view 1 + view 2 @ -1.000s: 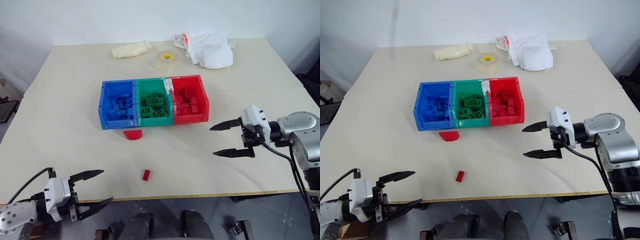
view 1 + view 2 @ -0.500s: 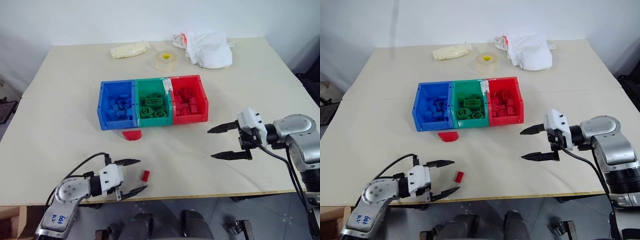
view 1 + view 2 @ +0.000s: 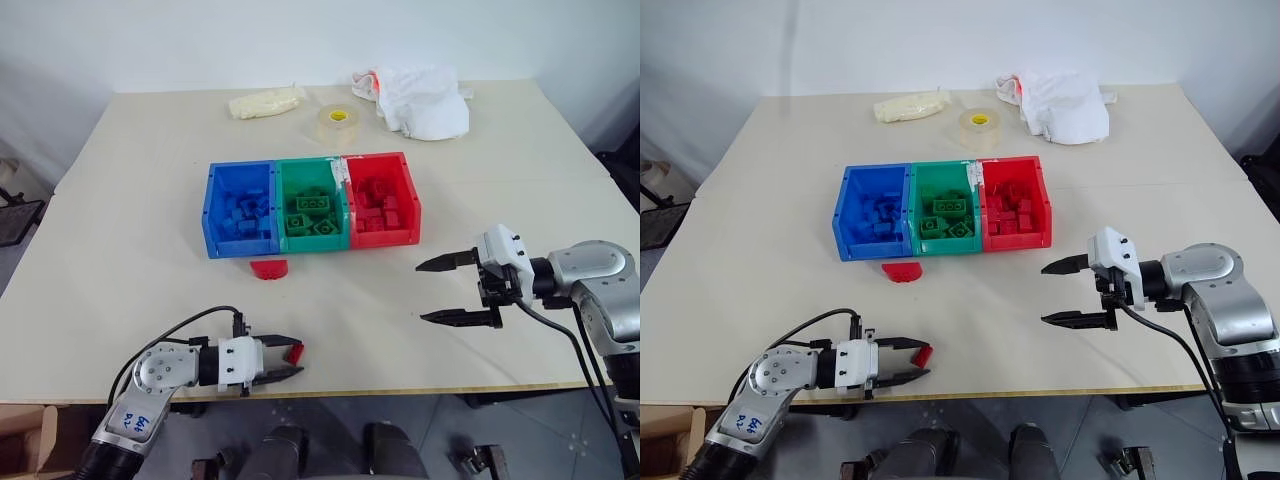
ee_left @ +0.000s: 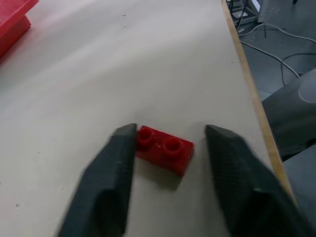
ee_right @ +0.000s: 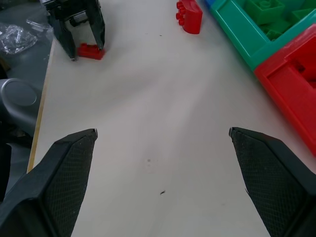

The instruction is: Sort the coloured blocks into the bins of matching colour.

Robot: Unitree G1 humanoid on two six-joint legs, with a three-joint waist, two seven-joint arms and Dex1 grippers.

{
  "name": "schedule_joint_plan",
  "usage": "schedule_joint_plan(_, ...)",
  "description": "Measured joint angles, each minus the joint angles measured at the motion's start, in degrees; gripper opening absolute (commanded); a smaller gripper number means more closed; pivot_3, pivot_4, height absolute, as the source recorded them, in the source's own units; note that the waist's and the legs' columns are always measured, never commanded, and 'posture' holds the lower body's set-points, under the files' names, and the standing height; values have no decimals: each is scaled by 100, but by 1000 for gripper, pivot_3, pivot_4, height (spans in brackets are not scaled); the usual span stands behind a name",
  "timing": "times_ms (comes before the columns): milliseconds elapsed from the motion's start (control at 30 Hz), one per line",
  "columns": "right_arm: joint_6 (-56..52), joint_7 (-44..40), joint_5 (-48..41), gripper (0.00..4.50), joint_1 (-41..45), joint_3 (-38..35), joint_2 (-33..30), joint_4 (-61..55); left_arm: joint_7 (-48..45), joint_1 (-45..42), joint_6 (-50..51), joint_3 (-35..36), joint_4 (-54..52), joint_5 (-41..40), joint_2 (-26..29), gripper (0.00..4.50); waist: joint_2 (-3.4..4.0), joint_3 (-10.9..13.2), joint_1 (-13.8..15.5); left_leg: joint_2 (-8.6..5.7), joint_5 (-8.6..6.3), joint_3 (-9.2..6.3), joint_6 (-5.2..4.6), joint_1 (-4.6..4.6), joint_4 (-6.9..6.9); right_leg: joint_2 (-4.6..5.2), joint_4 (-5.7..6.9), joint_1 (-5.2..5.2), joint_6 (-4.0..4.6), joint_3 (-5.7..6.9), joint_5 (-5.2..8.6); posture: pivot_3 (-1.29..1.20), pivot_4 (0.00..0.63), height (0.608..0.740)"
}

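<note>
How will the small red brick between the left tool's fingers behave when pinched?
The brick looks like rigid moulded plastic, so it probably won't deform. It is tiny beside the left tool, so likely very light. It sits skewed between the fingers, touching only one, and may twist or skid on the smooth table as they close.

Bare table (image 3: pixel 380 300) lies open between the right gripper (image 3: pixel 446 292) and bins (image 3: pixel 312 203).
</note>
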State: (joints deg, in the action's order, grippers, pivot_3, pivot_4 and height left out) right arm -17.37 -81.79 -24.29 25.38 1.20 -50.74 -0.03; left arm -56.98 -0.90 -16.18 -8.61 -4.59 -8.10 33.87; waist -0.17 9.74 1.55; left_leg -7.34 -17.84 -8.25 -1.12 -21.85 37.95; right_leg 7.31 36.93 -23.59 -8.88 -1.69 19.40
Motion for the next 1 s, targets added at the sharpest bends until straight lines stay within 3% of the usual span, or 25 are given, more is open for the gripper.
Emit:
schedule_joint_plan(67,3,6,0,4500,-23,-19,0,0,4,-53,14,-43,51,-34,-14,1125,0,0,-2,0,-1,1,-1,1,0,0,-1,0,-1,0,-1,0,150,740)
schedule_joint_plan(300,67,70,-2,4500,-172,-204,-2,-12,214,-192,267,-40,194,-96,-168,1125,3,-2,-3,0,-1,2,-1,4,-1,-1,2,1,-2,-1,-1,0,150,740)
schedule_joint_plan(433,65,182,-67,4500,-388,-400,-4,-118,687,-798,806,-41,328,-70,-682,1125,-4,3,66,-3,-1,0,-4,0,6,-2,3,1,-8,-1,-4,0,150,740)
schedule_joint_plan(933,-51,570,-225,4500,-992,-800,-5,-655,589,-1073,1620,4,108,-292,-512,1125,-6,4,-16,5,-12,6,-3,0,1,-6,3,-6,-9,-2,-5,0,150,740)
schedule_joint_plan(1000,-59,584,-226,4500,-1029,-826,-6,-655,509,-956,1873,146,-142,-499,-354,1468,-6,4,-28,6,-13,7,-3,0,-2,-6,2,-8,-9,-4,-5,0,150,740)
